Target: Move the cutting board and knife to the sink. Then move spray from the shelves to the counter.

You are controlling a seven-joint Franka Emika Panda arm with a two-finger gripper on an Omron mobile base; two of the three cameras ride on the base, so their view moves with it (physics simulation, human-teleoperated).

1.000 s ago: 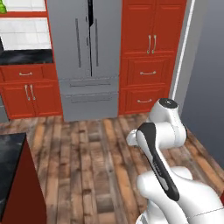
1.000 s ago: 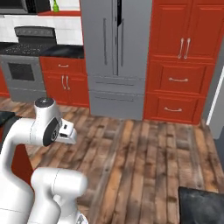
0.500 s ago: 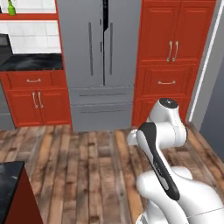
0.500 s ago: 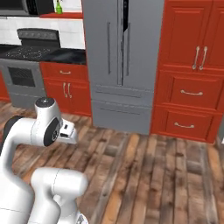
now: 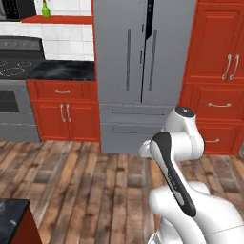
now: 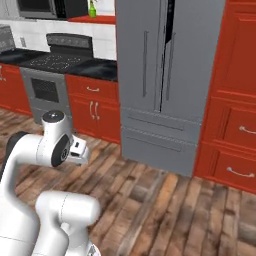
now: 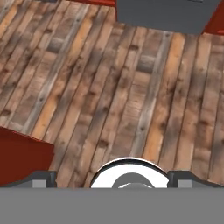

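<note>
Spray: one green narrow-necked spray bottle (image 5: 45, 9), standing upright at the upper left of both base views.
Spray location: on the thick red slab shelf (image 5: 59, 19) against the white-tiled wall, near the shelf's left end, above the bench between stove and refrigerator and well apart from the arm.
Spray look: plain green body; its top is cut off by the picture's upper edge, so the trigger head is not readable, and the label is too small to make out.
Shelf: one, running right until it meets the refrigerator's side.
Microwave: one dark box (image 6: 50, 7) just left of the spray, cut off at the top.
Stove: one grey range with a black top and white rings (image 6: 54, 60), below the microwave.
Bench: one black marble-patterned bench strip (image 5: 66, 70) over red cabinet fronts, between stove and refrigerator; a second black corner (image 5: 12, 218) is cut off at the lower left of the left base view.
Refrigerator: one tall grey two-door refrigerator (image 5: 143, 62), the right door slightly ajar.
Tall cabinets: red, with silver handles (image 5: 217, 71), right of the refrigerator, cut off by the edge.
Floor: brown wooden planks (image 7: 109, 87).
Claw: one claw (image 7: 114, 178), spread wide with nothing between its dark tips, pointing down at the floor.
</note>
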